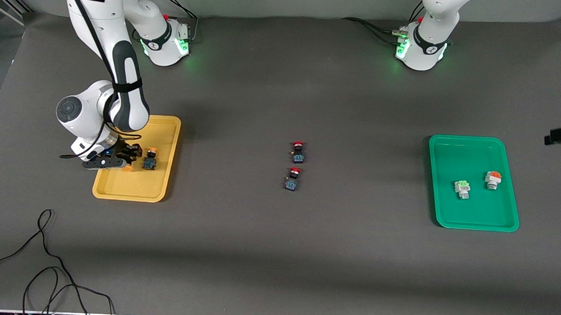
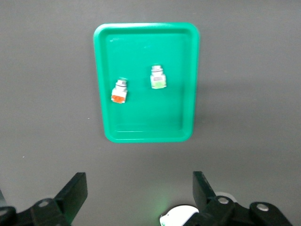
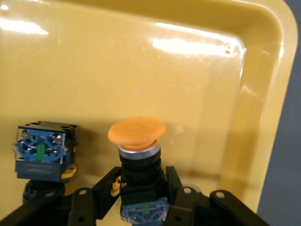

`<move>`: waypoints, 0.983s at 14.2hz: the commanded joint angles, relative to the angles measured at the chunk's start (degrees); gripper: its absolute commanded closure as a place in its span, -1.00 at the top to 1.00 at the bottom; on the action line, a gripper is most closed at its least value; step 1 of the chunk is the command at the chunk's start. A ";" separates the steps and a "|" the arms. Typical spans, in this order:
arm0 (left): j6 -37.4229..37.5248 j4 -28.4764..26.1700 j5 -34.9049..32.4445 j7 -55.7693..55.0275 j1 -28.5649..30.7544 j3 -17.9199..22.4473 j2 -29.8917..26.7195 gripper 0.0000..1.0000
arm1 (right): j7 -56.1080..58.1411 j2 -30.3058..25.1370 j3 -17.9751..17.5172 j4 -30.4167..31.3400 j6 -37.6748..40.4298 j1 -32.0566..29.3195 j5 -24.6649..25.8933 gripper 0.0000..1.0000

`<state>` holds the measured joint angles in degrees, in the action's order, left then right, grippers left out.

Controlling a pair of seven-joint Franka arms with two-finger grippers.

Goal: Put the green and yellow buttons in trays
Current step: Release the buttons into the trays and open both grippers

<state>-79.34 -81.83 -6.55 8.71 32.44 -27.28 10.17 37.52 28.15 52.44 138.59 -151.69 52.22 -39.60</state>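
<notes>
Right end effector (image 3: 141, 188) is low inside the yellow tray (image 1: 168, 124), closed on a yellow button (image 3: 137, 141); it seems to touch the tray floor, though this is hard to judge. A second yellow button (image 1: 149, 160) lies just beside it in this tray. Left end effector (image 2: 138, 197) hangs open, high over the green tray (image 2: 188, 84), which holds the green-topped button (image 2: 158, 77) and the orange-topped button (image 2: 120, 91). Two red buttons (image 1: 298, 151) lie on the surface between the trays.

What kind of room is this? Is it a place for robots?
Probably a robot lab. Two white arms are bolted to a dark covered table, cables trail across it, and a yellow tray and green tray hold small switches for sorting practice.
</notes>
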 commanded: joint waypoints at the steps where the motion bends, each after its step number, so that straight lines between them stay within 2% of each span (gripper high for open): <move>1: 0.86 -1.66 1.01 0.26 -11.03 7.47 -4.27 0.99 | 2.47 0.32 0.20 -1.74 2.53 -0.28 -2.06 0.31; 2: 0.77 -2.19 1.28 0.08 -16.13 11.42 -5.15 0.99 | 2.38 0.24 0.20 -1.75 2.54 -0.28 -2.06 0.71; 3: 0.51 -3.24 1.89 0.08 -21.05 15.55 -6.20 0.99 | 2.38 0.24 0.20 -1.75 2.54 -0.28 -2.06 0.99; 5: -0.89 -5.70 3.47 -0.10 -30.72 24.25 -8.23 1.00 | 2.38 0.15 0.20 -1.75 2.63 -0.28 -2.06 0.99; 7: -1.60 -6.32 3.56 -0.36 -38.47 30.50 -8.50 1.00 | 2.38 -0.55 0.46 -1.75 2.72 -0.28 -2.06 0.99; 9: -2.65 -7.11 3.82 -1.23 -41.57 32.29 -8.58 1.00 | 1.51 -4.22 2.21 -2.10 4.37 0.60 -2.06 0.99; 11: -3.18 -7.11 5.14 -3.69 -41.67 32.20 -8.58 1.00 | 1.15 -6.18 5.81 -4.72 11.12 0.95 -1.36 0.98; 12: -3.19 -6.94 5.32 -3.79 -41.67 32.11 -8.58 1.00 | 0.98 -6.18 8.35 -6.82 15.59 1.30 -1.01 0.98; 14: -3.71 -6.85 6.37 -3.88 -41.32 32.11 -8.58 1.00 | -0.68 -6.18 14.67 -11.66 23.07 3.84 3.01 0.98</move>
<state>-81.77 -86.91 -1.63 5.94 -7.94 3.58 3.51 37.61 23.67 61.77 130.73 -135.06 53.81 -39.46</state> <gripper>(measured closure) 0.000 0.004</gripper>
